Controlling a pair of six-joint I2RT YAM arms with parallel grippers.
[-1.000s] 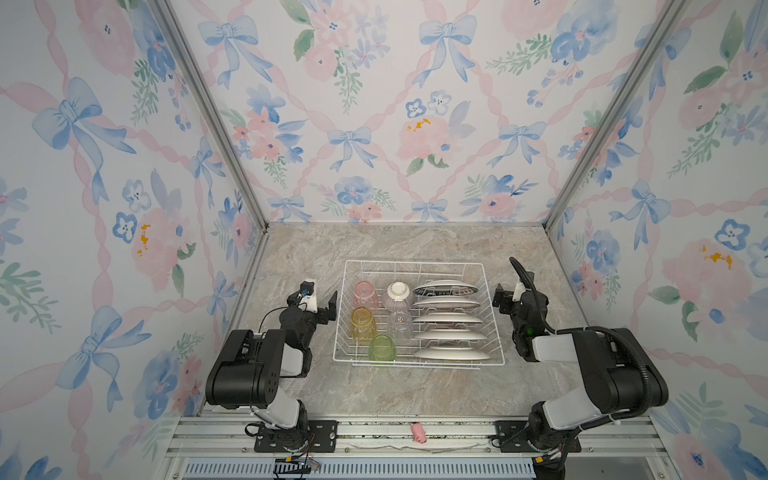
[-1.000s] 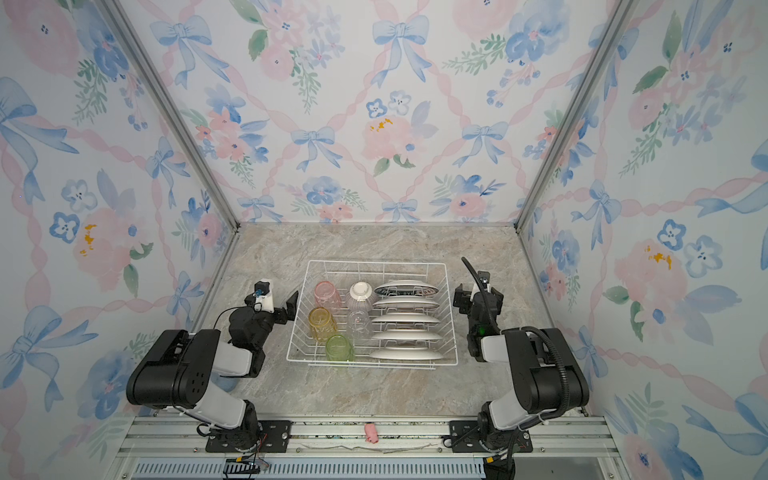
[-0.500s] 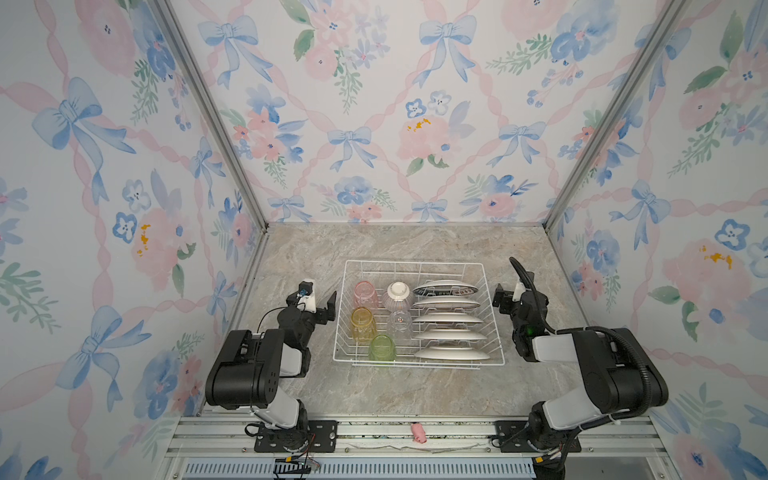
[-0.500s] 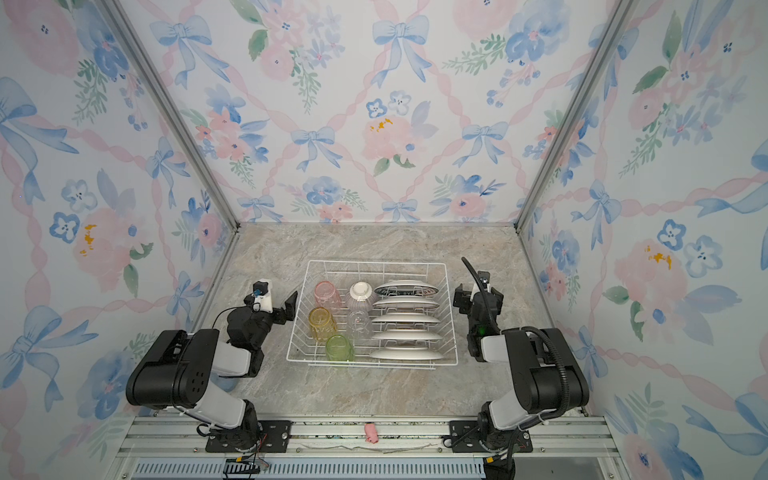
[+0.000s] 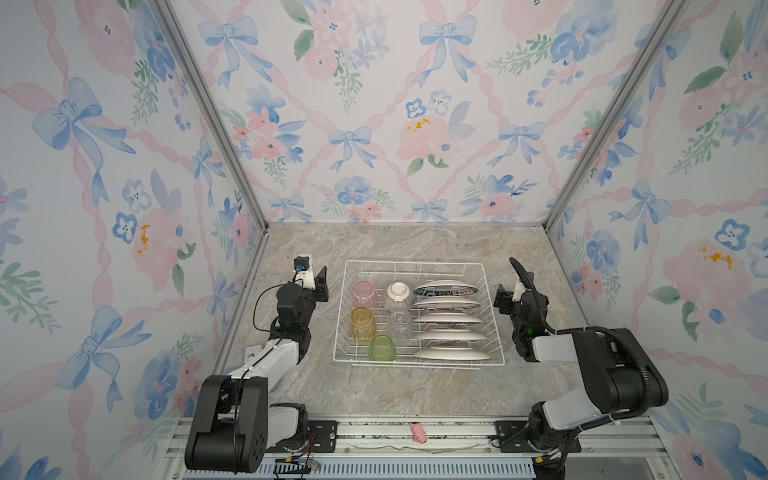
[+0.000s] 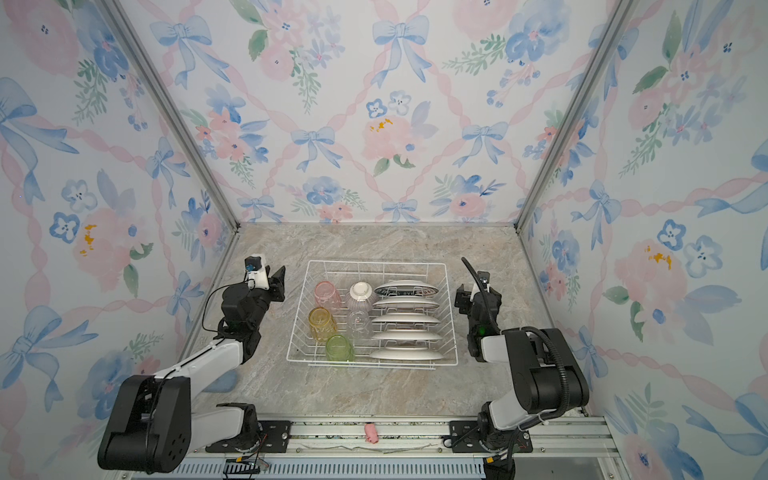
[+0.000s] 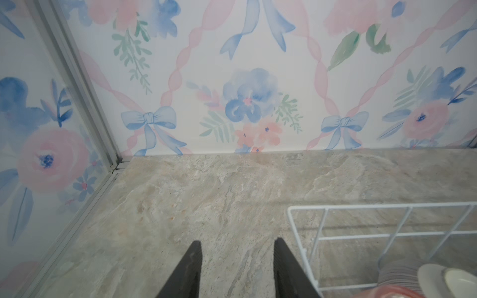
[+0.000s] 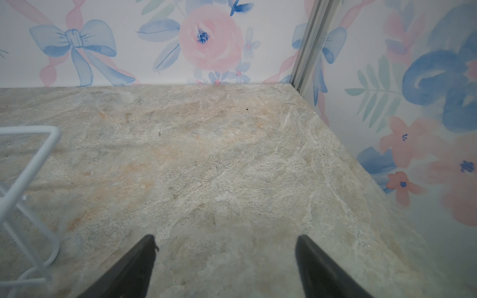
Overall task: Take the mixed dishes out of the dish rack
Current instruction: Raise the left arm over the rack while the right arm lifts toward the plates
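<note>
The stone-patterned table (image 5: 395, 245) fills the floor of the booth, and the two arms crouch low at either side of it. The left arm (image 5: 270, 353) rises from the front rail, folds at the elbow and runs its forearm toward the back wall. The right arm (image 5: 598, 361) mirrors it, shoulder bulked near the front and its wrist reaching back along the other side. Between them the dish rack (image 5: 419, 262) sits on the middle of the table with everything inside it. Five plates (image 5: 446, 320) stand on edge in a row down its right half, one behind another. The ribbed bowl (image 5: 397, 295) rests foot-up at the back. Around the bowl are the tumblers: pink tumbler (image 5: 365, 293) to its left, clear tumbler (image 5: 400, 323) just in front of it, yellow tumbler (image 5: 363, 324) left of the clear one, and green tumbler (image 5: 382, 348) nearest the front. The left pincer (image 7: 236, 242) points at the back wall just beside the rack's back left corner, above bare table, its jaws partly apart with nothing between them. The right pincer (image 8: 226, 236) points the same way just off the rack's right side, its jaws spread wider and likewise empty. In both top views each pincer stands clear of the wire. A small pink object (image 5: 419, 432) lies on the front rail.
</note>
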